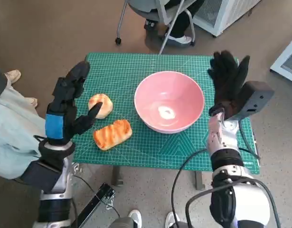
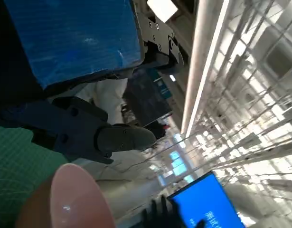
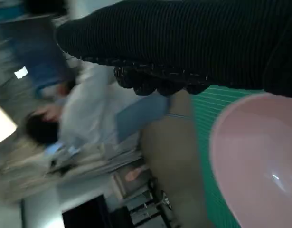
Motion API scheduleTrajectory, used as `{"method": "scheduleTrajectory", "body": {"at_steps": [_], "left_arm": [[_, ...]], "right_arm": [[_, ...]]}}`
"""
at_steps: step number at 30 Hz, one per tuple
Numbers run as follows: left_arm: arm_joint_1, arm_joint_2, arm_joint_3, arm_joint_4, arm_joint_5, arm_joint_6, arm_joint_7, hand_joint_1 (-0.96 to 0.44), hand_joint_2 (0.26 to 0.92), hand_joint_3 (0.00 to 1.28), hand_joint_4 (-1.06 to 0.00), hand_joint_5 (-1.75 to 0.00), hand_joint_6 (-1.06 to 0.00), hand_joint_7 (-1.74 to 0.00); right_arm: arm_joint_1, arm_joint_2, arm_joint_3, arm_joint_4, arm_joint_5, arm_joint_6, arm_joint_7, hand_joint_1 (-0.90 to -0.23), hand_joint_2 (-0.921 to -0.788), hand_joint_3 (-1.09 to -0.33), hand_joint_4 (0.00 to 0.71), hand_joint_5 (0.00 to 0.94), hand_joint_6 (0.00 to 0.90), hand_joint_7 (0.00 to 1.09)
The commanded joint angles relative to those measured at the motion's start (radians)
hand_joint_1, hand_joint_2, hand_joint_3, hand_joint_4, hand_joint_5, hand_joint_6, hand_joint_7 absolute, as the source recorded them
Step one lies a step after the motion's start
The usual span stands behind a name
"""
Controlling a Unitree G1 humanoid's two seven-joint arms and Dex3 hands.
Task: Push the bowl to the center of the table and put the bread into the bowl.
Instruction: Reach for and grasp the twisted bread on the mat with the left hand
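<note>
From the head view, the round pink plastic bowl (image 1: 169,101) sits about in the middle of the desk with the green cutting mat (image 1: 136,147). Two breads lie beside the bowl, on the robot's left. One is a small round pale bun (image 1: 101,105). The other is a long golden-brown bread roll (image 1: 112,134) with stripes on top, and it lies slanted across the mat. The left robot hand (image 1: 67,104) is just beside the breads, so it is the nearer one. Its fingers are spread and it holds nothing, with its fingertips well above the bun. The right robot hand (image 1: 229,78) is on the other side of the bowl, fingers spread wide and up, empty too. I think the bread comes next.

In the left wrist view, the pink bowl's edge (image 2: 74,199) shows past the black fingers (image 2: 117,137), which grip nothing.

In the right wrist view, the glove (image 3: 193,42) hangs near the bowl's rim (image 3: 221,137). A person sits blurred behind.
</note>
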Motion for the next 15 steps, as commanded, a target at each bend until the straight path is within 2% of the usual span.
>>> {"method": "scheduleTrajectory", "body": {"at_steps": [1,3,7,8,11,15], "left_arm": [[0.048,0.067,-0.004,-0.125,0.056,0.173,-0.018,-0.41,0.921,0.28,-0.37,0.00,-0.26,-0.34],[0.073,0.098,-0.010,-0.210,0.088,0.296,-0.033,-0.42,0.921,0.26,-0.37,0.00,-0.25,-0.34],[0.116,0.171,-0.035,-0.388,0.151,0.565,-0.094,-0.44,0.921,0.16,-0.34,0.00,-0.26,-0.31],[0.119,0.179,-0.038,-0.410,0.156,0.600,-0.103,-0.43,0.921,0.14,-0.33,0.00,-0.27,-0.31],[0.123,0.238,-0.070,-0.516,0.184,0.798,-0.171,-0.41,0.894,0.06,-0.29,0.00,-0.30,-0.23],[0.107,0.291,-0.129,-0.614,0.250,1.001,-0.229,-0.41,0.852,0.02,-0.24,0.00,-0.33,-0.16]], "right_arm": [[0.006,-0.019,0.039,-0.039,-0.014,-0.134,0.118,-0.558,-0.921,-0.848,0.273,0.029,0.051,0.74],[0.013,-0.021,0.049,-0.063,-0.004,-0.201,0.168,-0.563,-0.921,-0.841,0.291,0.034,0.063,0.73],[0.032,-0.027,0.080,-0.108,-0.013,-0.336,0.222,-0.563,-0.921,-0.831,0.322,0.043,0.086,0.73],[0.034,-0.027,0.084,-0.111,-0.014,-0.351,0.227,-0.566,-0.921,-0.829,0.325,0.044,0.088,0.73],[0.050,-0.026,0.105,-0.153,-0.014,-0.429,0.253,-0.559,-0.921,-0.822,0.333,0.041,0.091,0.74],[0.068,-0.020,0.122,-0.197,0.006,-0.485,0.293,-0.546,-0.921,-0.828,0.327,0.028,0.075,0.77]]}}
